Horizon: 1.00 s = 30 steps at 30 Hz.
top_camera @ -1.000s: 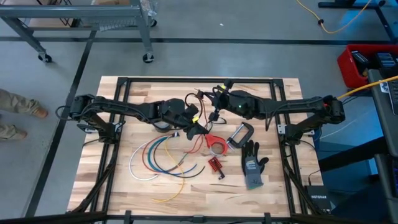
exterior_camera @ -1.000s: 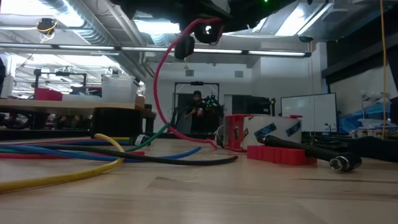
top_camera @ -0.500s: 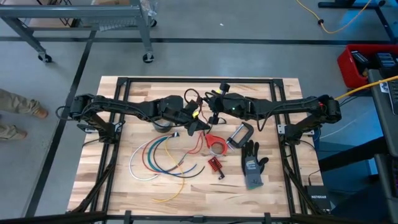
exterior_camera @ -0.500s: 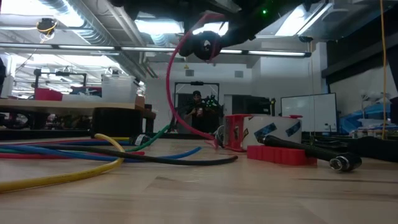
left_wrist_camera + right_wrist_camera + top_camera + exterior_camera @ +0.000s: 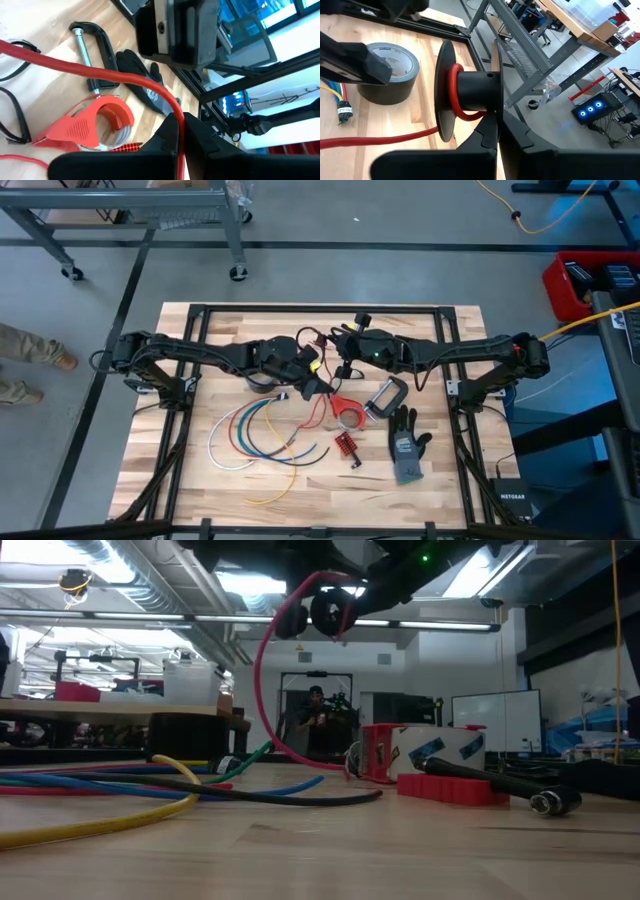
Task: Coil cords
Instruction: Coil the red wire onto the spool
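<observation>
A black spool (image 5: 470, 92) with a few turns of red cord (image 5: 454, 85) hangs above the table's middle, and my right gripper (image 5: 498, 135) is shut on it. From the spool the red cord (image 5: 262, 670) loops down to the tabletop. My left gripper (image 5: 179, 135), just left of the right one (image 5: 343, 350) in the high view, is shut on that cord. Loose white, blue, red, green and yellow cords (image 5: 255, 435) lie curved on the wood near the front left. My left gripper pinches the red cord (image 5: 172, 102) between its two fingers, at a stretch held in the air. The cord runs on from the fingers across the view, clear of the table. My right gripper pinches the rim of the spool's near flange (image 5: 495, 112) between its fingers. The spool is lifted clear, its axis lying about level.
A grey tape roll (image 5: 387, 70) stands on the wood under the arms. A red tape dispenser (image 5: 345, 410), a black C-clamp (image 5: 385, 395), a grey-black glove (image 5: 405, 445) and a small red part (image 5: 347, 445) lie right of centre. A black frame (image 5: 320, 310) edges the table.
My right gripper has sunk a little with the spool. The red cord's hanging loop has shifted slightly toward the right of the low view, while its lower end has stayed on the table.
</observation>
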### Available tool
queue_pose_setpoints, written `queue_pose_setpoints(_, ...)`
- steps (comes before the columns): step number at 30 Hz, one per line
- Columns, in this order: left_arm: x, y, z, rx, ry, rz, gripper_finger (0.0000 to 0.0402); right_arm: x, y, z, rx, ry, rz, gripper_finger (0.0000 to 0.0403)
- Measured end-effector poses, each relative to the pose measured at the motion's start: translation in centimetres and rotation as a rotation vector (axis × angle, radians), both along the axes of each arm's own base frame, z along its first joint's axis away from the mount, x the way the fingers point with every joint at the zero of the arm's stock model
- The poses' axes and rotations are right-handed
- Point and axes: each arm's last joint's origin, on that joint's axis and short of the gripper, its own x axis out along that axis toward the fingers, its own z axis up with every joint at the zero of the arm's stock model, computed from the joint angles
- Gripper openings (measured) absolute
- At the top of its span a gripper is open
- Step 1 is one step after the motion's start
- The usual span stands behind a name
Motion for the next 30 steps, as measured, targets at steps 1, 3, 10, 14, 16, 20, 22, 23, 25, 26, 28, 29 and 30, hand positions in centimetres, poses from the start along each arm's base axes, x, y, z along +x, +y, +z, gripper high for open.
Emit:
queue_pose_setpoints(1, -0.1, 0.0, -0.1, -0.003, 0.013, -0.004, 0.0001, 0.0, 0.0, 0.0, 0.0, 0.0, 0.0, 0.0003)
queue_pose_setpoints(3, -0.2, -0.1, -0.4, -0.007, 0.047, -0.008, 0.0001, 0.0, 0.0, 0.0, 0.0, 0.0, 0.0, 0.0003)
queue_pose_setpoints(10, -0.5, 0.1, -1.1, -0.021, 0.132, 0.041, 0.0001, 0.0, 0.0, 0.0, 0.007, -0.007, -0.003, 0.0003)
queue_pose_setpoints(14, -0.3, 0.1, -0.8, -0.021, 0.09, 0.047, 0.0001, 0.0, 0.1, 0.0, 0.021, -0.009, 0.026, 0.0003)
queue_pose_setpoints(16, -0.2, 0.1, -0.6, -0.02, 0.074, 0.047, 0.0001, 0.1, 0.1, 0.0, 0.03, -0.009, 0.047, 0.0003)
queue_pose_setpoints(20, -0.1, 0.1, -0.3, -0.017, 0.039, 0.043, 0.0001, 0.1, 0.2, 0.0, 0.033, -0.01, 0.052, 0.0003)
queue_pose_setpoints(22, -0.1, 0.0, -0.4, -0.02, 0.042, 0.027, 0.0001, 0.1, 0.2, 0.0, 0.033, -0.009, 0.052, 0.0003)
queue_pose_setpoints(23, -0.1, 0.0, -0.4, -0.02, 0.05, 0.02, 0.0001, 0.1, 0.2, 0.0, 0.032, -0.008, 0.051, 0.0003)
queue_pose_setpoints(25, -0.2, -0.3, -0.7, -0.005, 0.075, 0.005, 0.0001, 0.0, 0.1, 0.0, 0.023, -0.008, 0.029, 0.0003)
queue_pose_setpoints(26, -0.3, -0.4, -0.8, 0.01, 0.084, -0.004, 0.0001, 0.0, 0.0, 0.0, 0.015, -0.007, 0.011, 0.0003)
queue_pose_setpoints(28, -0.5, -0.5, -1.1, 0.049, 0.116, -0.013, 0.0001, 0.0, -0.1, 0.0, 0.0, -0.006, -0.025, 0.0003)
queue_pose_setpoints(29, -0.5, -0.4, -1.3, 0.081, 0.126, -0.013, 0.0001, -0.1, -0.1, 0.0, -0.005, -0.005, -0.036, 0.0003)
queue_pose_setpoints(30, -0.6, -0.4, -1.3, 0.114, 0.127, -0.016, 0.0001, -0.1, -0.1, 0.0, -0.006, -0.005, -0.038, 0.0003)
